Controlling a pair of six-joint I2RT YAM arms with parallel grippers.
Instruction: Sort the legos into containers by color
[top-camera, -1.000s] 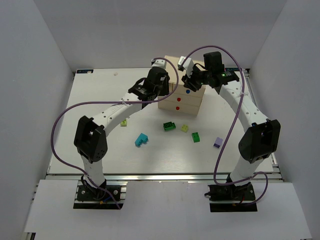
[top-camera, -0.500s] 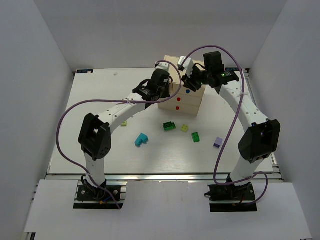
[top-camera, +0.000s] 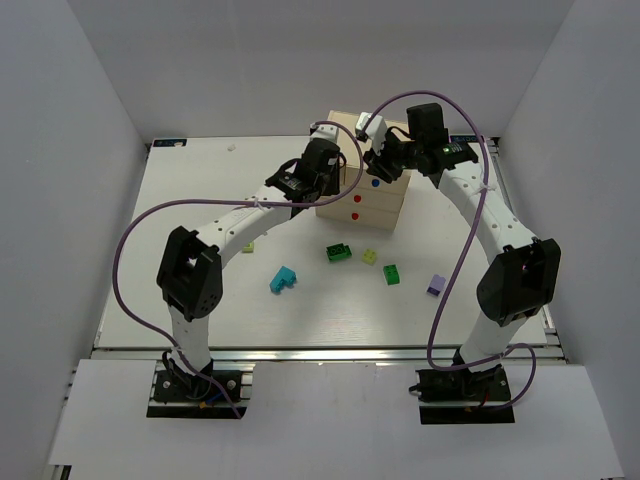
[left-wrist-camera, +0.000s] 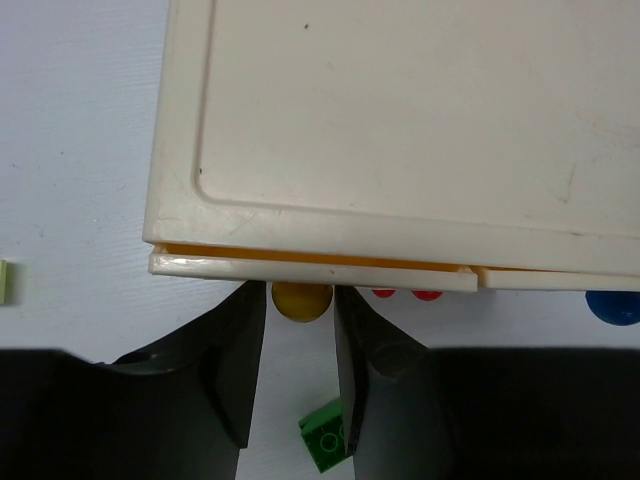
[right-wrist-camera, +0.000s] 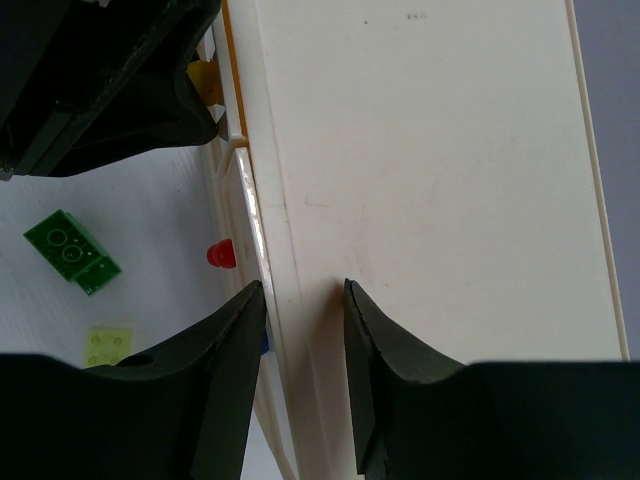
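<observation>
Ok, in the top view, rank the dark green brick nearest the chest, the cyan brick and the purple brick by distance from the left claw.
1. Dark green brick, just in front of the chest, closest to the left claw.
2. Cyan brick, farther forward and left.
3. Purple brick, farthest, off to the right.

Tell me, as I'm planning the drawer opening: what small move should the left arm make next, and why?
Probably squeeze the left pincer snugly on the yellow knob, so the drawer can be pulled. Its fingers flank that knob closely, the drawer front stands barely out from the chest, and the legos lie loose on the table.
</observation>
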